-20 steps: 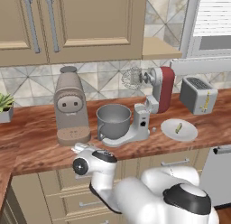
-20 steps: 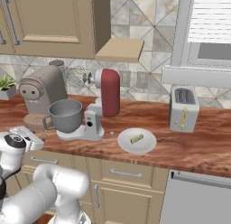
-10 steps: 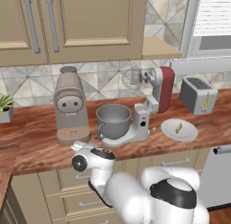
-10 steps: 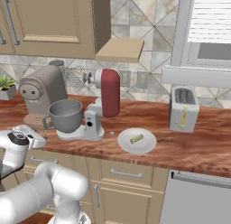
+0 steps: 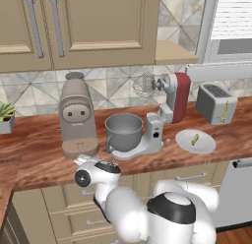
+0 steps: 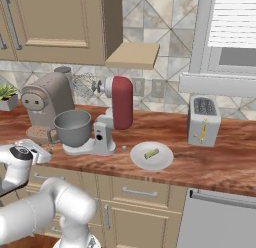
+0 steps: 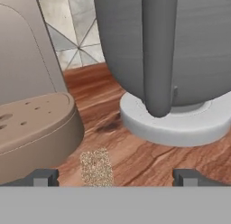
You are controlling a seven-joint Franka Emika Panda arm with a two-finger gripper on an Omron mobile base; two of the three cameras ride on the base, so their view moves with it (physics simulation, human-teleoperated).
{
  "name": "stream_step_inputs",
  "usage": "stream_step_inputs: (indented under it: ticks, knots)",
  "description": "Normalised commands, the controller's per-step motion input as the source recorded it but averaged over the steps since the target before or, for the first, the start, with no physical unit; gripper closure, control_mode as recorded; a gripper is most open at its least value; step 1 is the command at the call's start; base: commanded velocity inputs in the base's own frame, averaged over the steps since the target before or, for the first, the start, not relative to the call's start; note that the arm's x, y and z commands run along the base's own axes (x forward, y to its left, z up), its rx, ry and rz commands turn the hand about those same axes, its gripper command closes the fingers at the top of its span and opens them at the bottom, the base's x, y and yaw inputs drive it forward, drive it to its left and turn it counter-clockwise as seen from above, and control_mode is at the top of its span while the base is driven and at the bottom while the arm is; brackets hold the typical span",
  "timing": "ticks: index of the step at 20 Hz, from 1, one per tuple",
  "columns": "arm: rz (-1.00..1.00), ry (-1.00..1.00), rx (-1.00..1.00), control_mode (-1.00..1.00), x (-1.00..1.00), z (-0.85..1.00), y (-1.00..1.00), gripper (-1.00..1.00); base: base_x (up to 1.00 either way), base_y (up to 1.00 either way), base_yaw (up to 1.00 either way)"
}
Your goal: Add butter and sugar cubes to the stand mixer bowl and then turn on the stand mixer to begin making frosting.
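Holding my claw (image 7: 115,177) apart, I see the round grey metal bowl's (image 7: 180,47) upright handle at upper centre, above a speckled sugar cube (image 7: 96,167).

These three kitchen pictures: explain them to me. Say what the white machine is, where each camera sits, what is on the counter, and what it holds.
The white machine is a robot arm on a driving base. Two cameras ride behind it, left and right; the third looks along its pincer, whose tips stand wide apart, holding nothing. On the brown wooden counter stand a beige coffee machine, a round grey metal bowl on the dark red stand mixer, a white plate with a small yellowish piece, and a silver toaster. In the hand view a speckled tan cube lies between the tips.
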Motion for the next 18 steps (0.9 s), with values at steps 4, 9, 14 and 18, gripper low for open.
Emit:
stream_step_inputs:
  ticks: [4,9,14,18]
  knots:
    - [0.0,0.0,-0.03,-1.0,0.14,-0.15,0.08,-1.0,0.0,0.0,0.0]
    - [0.0,0.0,-0.03,-1.0,0.17,-0.19,0.02,-1.0,0.0,0.0,0.0]
    - [0.0,0.0,-0.02,-1.0,0.21,-0.15,0.0,-1.0,0.0,0.0,0.0]
    - [0.0,0.0,-0.02,-1.0,0.18,-0.13,0.0,-1.0,0.0,0.0,0.0]
